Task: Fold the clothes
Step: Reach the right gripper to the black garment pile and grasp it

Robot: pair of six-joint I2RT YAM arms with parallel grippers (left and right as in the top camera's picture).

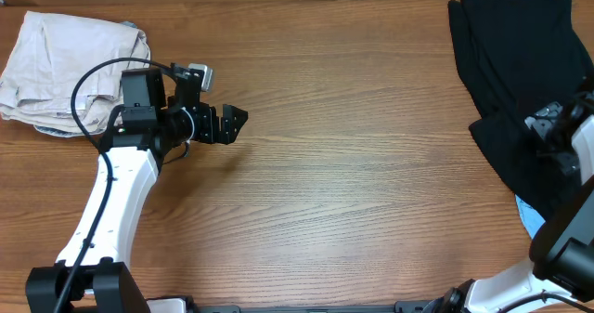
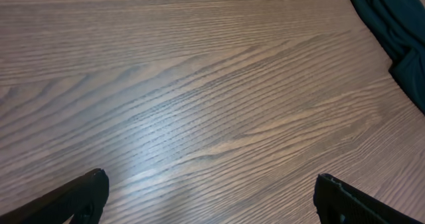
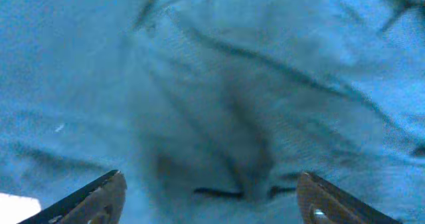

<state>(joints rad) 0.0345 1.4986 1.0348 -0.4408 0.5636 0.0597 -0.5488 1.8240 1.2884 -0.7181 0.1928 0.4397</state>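
Observation:
The clothes (image 1: 510,62) are a heap of black fabric at the table's far right, stretching from the back edge toward the front; a corner of the clothes (image 2: 395,24) also shows in the left wrist view. My right gripper (image 1: 549,127) hangs low over the heap's front part. In its wrist view the creased fabric (image 3: 219,84) fills the frame, and the right gripper (image 3: 209,197) stands open, its fingers wide apart just above the cloth. My left gripper (image 1: 232,120) is open over bare wood at the left, holding nothing; the left gripper (image 2: 209,197) shows only table between its tips.
A folded beige cloth (image 1: 65,67) lies at the back left corner, beside the left arm. A bit of light blue (image 1: 529,215) peeks out under the black heap near the right arm's base. The wooden tabletop (image 1: 353,164) spans the middle.

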